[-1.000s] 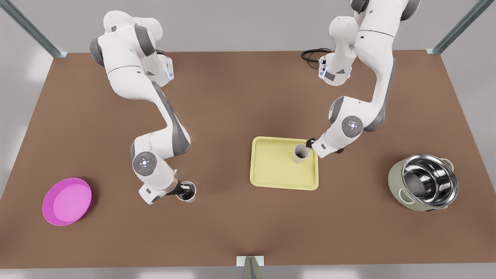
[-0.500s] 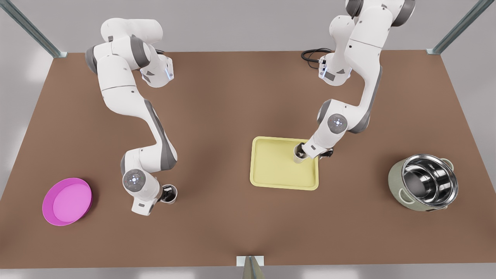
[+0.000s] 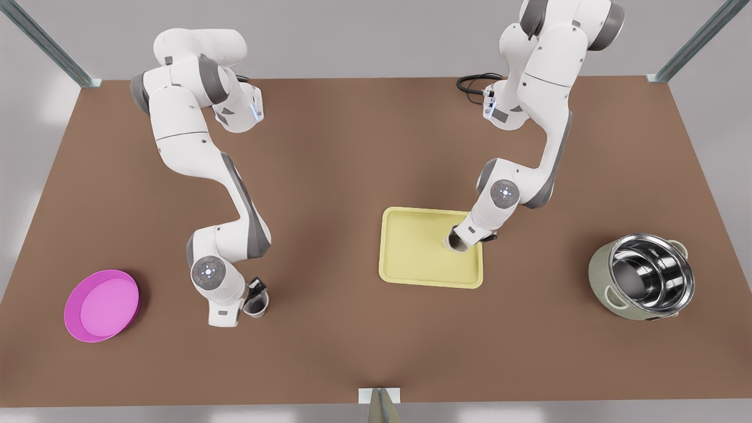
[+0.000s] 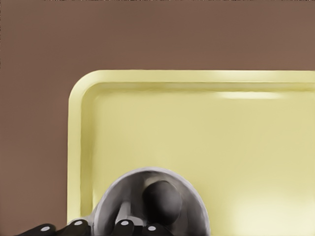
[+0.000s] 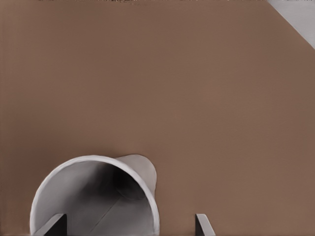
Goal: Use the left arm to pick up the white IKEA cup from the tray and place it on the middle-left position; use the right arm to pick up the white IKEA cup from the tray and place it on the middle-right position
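Tray cup: white cup [image 4: 129, 194] stands upright on the tray [image 3: 411, 276], in the corner nearest the steel pot [image 3: 646, 282], close to the rim.
Left gripper: left gripper [image 3: 460, 239] is down on that cup from above. In the left wrist view a dark rounded tip sits inside the mouth, with the rest of the hand along the near wall.
Left grip state: cannot tell whether it has clamped the wall.
Desk cup: second white cup [image 3: 257, 303] is off the tray, well away on the bare desk [image 3: 352, 147], between the tray and the magenta dish [image 3: 101, 305]. It looks set down, though contact with the desk is not certain.
Right gripper: right gripper [image 3: 254, 292] is at the desk cup, fingers [image 5: 202, 225] spread wide. One finger is inside the rim, the other outside and clear of the wall, so nothing is pinched.
Key relation: on the tray, the cup's axis is vertical and its wall lies within the left gripper's reach, so a rim pinch and a straight lift suits.
Nearer arm: left arm for the tray cup; the right arm is far from the tray.
Risk: the tray rim is close beside the cup, so a sideways drag could catch it.
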